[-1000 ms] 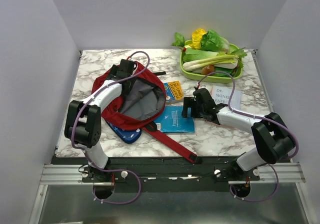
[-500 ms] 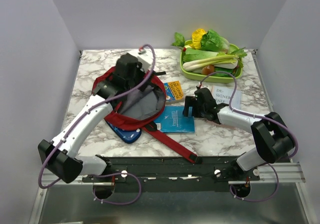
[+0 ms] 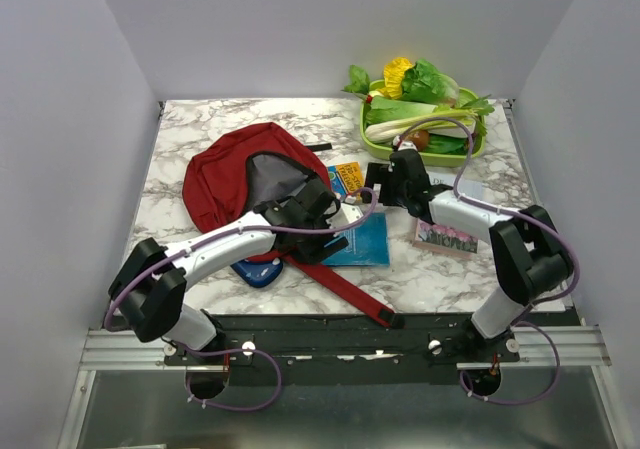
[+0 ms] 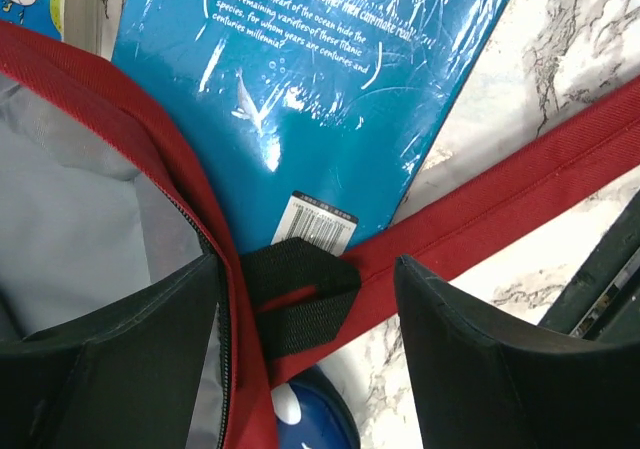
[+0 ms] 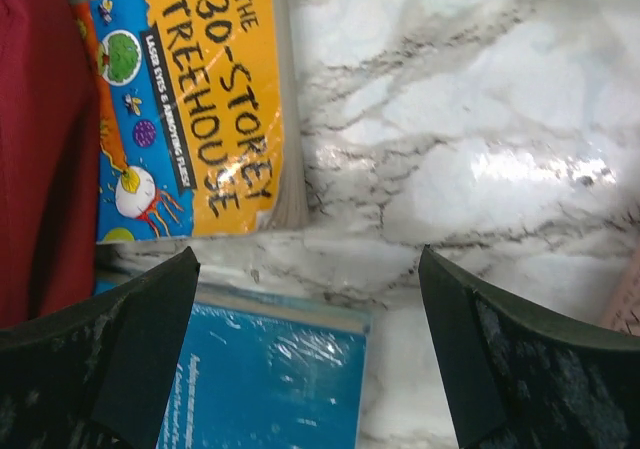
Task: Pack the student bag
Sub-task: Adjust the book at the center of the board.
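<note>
Marble worktop point(image 3: 190, 129) boxed in by plain white walls, and the biggest thing on it is the student bag point(image 3: 215, 174), lying flat on the left half, closer to the far edge than the near one. Its long axis sits on a slant: closed bottom toward the far left corner, mouth gaping toward the middle of the worktop with the grey lining point(image 3: 275, 177) showing. One long strap point(image 3: 340, 287) trails off toward the near edge. A blue book point(image 3: 365, 241) lies against the mouth, touching the rim, and an orange treehouse book point(image 5: 190, 109) sits just past it toward the far edge. Down at the near lip I've got my left gripper point(image 4: 300, 269), jaws apart, one finger inside over the lining, the other outside by the strap, rim between them and not pinched. My right gripper point(image 5: 305, 264) hangs over bare marble just beside the orange book, jaws spread wide, holding nothing. I read this as the reaching-for-a-book step. Next, I reckon, the left moves on past the rim to the blue book, while the right shifts onto a book edge.
</note>
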Action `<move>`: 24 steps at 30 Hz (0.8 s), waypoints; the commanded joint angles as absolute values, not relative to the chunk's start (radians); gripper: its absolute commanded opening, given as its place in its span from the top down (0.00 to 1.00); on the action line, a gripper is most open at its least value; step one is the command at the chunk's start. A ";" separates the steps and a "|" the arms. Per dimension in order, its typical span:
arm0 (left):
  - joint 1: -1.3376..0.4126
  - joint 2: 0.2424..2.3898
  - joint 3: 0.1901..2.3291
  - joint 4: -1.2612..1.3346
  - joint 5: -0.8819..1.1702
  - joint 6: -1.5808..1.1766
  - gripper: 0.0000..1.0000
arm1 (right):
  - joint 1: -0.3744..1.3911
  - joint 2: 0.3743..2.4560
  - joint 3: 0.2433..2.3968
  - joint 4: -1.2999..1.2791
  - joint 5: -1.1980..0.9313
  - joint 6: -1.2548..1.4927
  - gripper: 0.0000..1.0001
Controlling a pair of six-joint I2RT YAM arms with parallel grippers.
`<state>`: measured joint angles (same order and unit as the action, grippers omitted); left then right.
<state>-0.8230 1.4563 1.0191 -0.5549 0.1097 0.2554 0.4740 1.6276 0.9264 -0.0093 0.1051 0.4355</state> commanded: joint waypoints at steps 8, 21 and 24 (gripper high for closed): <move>-0.870 1.525 0.934 -0.322 0.068 0.267 0.22 | 0.462 1.752 0.950 0.109 -0.103 0.387 0.06; -0.959 1.568 0.882 -0.264 -0.038 0.365 0.19 | 0.462 1.617 0.668 0.182 -0.242 0.489 0.16; -0.972 1.568 0.874 -0.249 -0.083 0.373 0.19 | 0.463 1.559 0.621 0.183 -0.256 0.512 0.20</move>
